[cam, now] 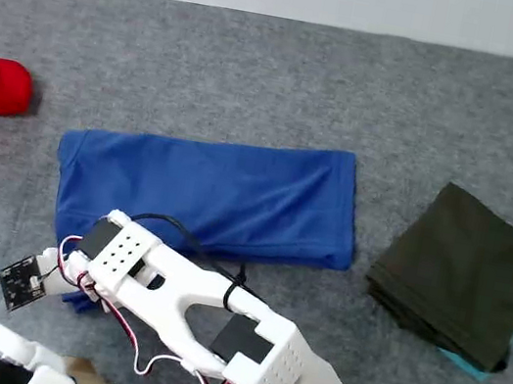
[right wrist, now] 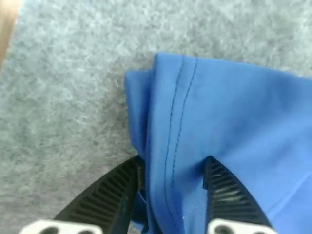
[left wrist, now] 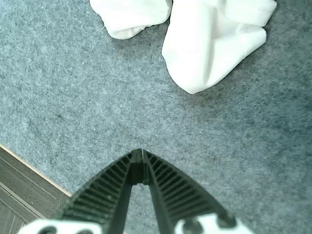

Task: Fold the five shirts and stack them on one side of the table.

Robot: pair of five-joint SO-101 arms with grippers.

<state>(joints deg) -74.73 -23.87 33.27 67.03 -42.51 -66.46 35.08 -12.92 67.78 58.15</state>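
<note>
Folding the blue shirt (cam: 227, 192): the right gripper (right wrist: 173, 161) is closing around its near-left corner, while the left gripper (left wrist: 142, 153) waits off to the shirt's left, pressed shut and empty. Next, likely, that corner must be carried across evenly.

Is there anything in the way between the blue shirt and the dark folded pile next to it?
No, nothing visible. Just bare grey mat lies between the blue shirt and the dark pile. The right tool has the shirt's edge between its jaws.
</note>
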